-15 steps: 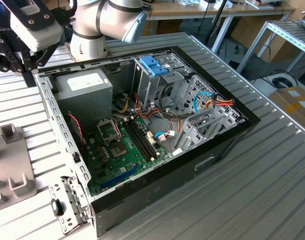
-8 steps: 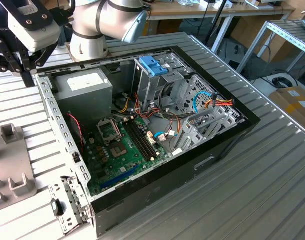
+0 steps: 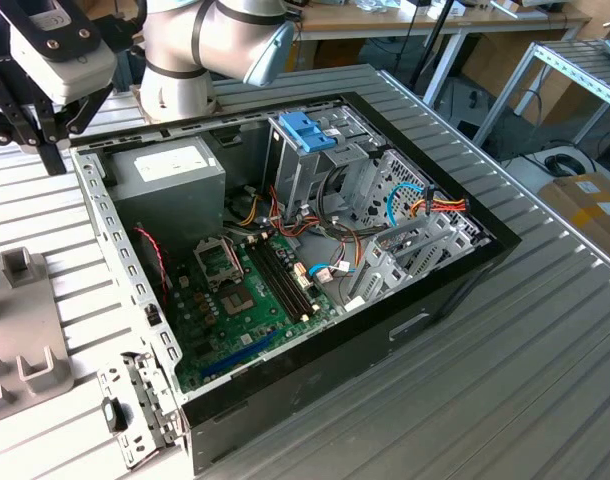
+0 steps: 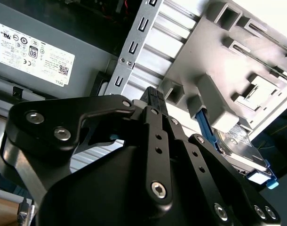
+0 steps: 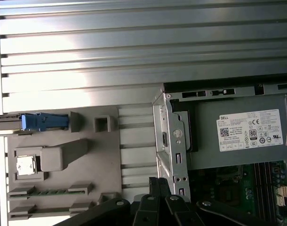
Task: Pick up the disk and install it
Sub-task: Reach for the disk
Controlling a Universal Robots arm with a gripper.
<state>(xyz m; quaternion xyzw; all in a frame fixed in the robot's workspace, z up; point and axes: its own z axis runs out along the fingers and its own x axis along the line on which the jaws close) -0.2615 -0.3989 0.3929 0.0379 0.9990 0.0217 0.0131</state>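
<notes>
The disk [image 4: 238, 147], silver-grey metal edged in light blue plastic, stands on edge in a grey fixture [image 4: 219, 70] beside the computer case [image 4: 129, 52], apart from the gripper [image 4: 153, 95], its fingers pressed together.

Printed white label [image 5: 251, 131], small print, on power supply [image 5: 204, 141]

A ribbed grey metal table [image 3: 505, 340] fronts a wooden workbench [image 3: 405, 18] and cardboard boxes [image 3: 595, 205].
</notes>
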